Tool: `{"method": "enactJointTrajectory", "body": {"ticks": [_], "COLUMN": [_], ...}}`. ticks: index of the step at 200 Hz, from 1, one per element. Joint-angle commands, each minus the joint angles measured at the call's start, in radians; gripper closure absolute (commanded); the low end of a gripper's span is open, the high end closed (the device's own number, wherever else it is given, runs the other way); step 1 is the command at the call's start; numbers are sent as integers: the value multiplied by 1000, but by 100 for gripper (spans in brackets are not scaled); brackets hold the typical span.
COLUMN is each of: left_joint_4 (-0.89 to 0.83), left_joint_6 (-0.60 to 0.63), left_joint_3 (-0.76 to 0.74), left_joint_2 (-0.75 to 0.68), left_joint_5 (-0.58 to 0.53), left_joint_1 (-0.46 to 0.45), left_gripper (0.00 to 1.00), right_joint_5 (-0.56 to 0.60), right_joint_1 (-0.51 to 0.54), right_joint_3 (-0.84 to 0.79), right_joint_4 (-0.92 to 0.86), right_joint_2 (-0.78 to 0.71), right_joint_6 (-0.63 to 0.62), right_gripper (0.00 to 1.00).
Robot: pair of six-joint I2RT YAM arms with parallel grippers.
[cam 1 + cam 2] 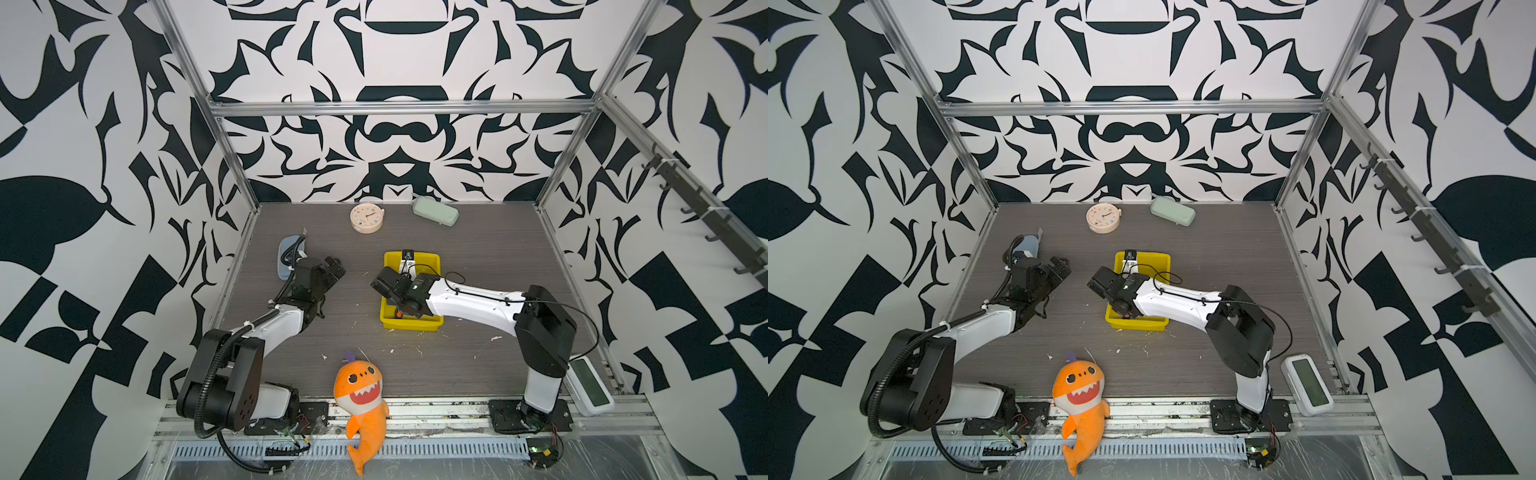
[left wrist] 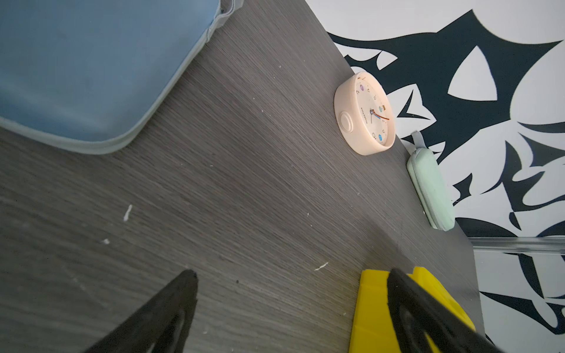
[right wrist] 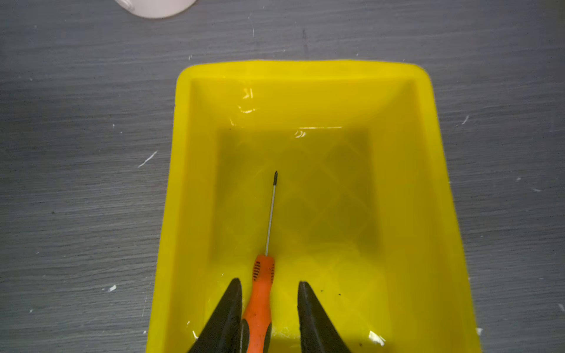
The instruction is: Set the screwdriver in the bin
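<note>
— Where's the screwdriver [image 3: 260,305]?
— Lying in the bin [image 3: 305,71], its handle between the right pincer's [image 3: 268,281] parted jaws. It is released, with a gap on one side.
— And the left pincer [image 2: 292,271]?
— Spread wide and empty, above the bench [image 2: 244,183].

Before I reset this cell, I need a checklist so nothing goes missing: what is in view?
screwdriver: 1, orange handle, dark shaft, lying inside the bin
bin: 1, yellow, middle of the table
clock: 1, pale peach, near the back wall
green case: 1, pale green, near the back wall, right of the clock in both top views
blue case: 1, blue, left edge, by the left arm
plush shark: 1, orange, front edge
display unit: 1, white with green screen, front right corner
table: 1, grey wood grain
left gripper: 1, black, open, left of the bin
right gripper: 1, black, open, astride the screwdriver handle
</note>
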Motion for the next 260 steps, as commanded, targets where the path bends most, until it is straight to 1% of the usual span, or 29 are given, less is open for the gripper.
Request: {"method": "enactJointTrajectory", "body": {"ticks": [1,24,39,42,55,63,70,78,83,87,90,95,105,111,124,135,152,162,189,194,201,223,237,250,260], "left_joint_4": [-28,-30,-29,-29,-29,-29,-29,-28,-28,-28,-28,-28,-28,-28,-29,-28,-23,-22,-22,-22,-22,-22,-24,-24,-26], "left_joint_6": [7,8,8,7,6,4,4,2,3,2,2,1,1,0,-1,-1,0,0,-3,-1,0,2,2,1,1], "left_joint_3": [27,28,32,32,33,34,36,36,38,38,38,39,39,40,39,37,35,36,40,41,41,43,45,49,50], "left_joint_2": [13,16,23,23,27,31,32,35,36,37,37,39,43,44,43,41,43,48,62,61,62,62,67,72,76], "left_joint_5": [13,15,15,16,21,25,29,32,32,33,33,35,36,38,42,41,36,34,40,41,41,36,41,45,48], "left_joint_1": [6,5,6,6,6,6,6,6,7,7,8,6,8,7,8,8,8,8,8,8,10,8,9,9,8], "left_gripper": [0,1,0,0,1,1,1,0,0,0,0,1,0,0,0,0,0,0,0,0,1,1,1,0,0], "right_joint_5": [87,79,93,99,169,240,322,398,425,437,435,425,377,338,304,312,323,331,309,306,329,329,340,341,330], "right_joint_1": [-83,-201,-274,-286,-329,-341,-345,-346,-347,-351,-354,-362,-380,-397,-428,-453,-484,-497,-528,-529,-529,-531,-534,-535,-533], "right_joint_3": [36,-30,-97,-113,-182,-232,-284,-361,-419,-479,-523,-605,-760,-837,-947,-980,-976,-974,-998,-992,-973,-939,-937,-956,-969], "right_joint_4": [-80,-65,-13,3,75,133,200,335,451,559,647,798,1094,1232,1429,1478,1431,1435,1577,1597,1577,1520,1499,1493,1538], "right_joint_2": [-111,-236,-332,-354,-444,-501,-551,-607,-640,-664,-676,-696,-709,-700,-660,-609,-540,-498,-378,-357,-337,-301,-278,-260,-253], "right_joint_6": [-42,-80,-161,-185,-289,-345,-393,-503,-591,-692,-750,-886,-1079,-1153,-1249,-1280,-1279,-1273,-1265,-1292,-1309,-1311,-1279,-1181,-1206], "right_gripper": [64,65,65,63,57,52,51,50,50,49,48,43,33,28,27,25,22,21,20,19,19,18,17,17,17]}}
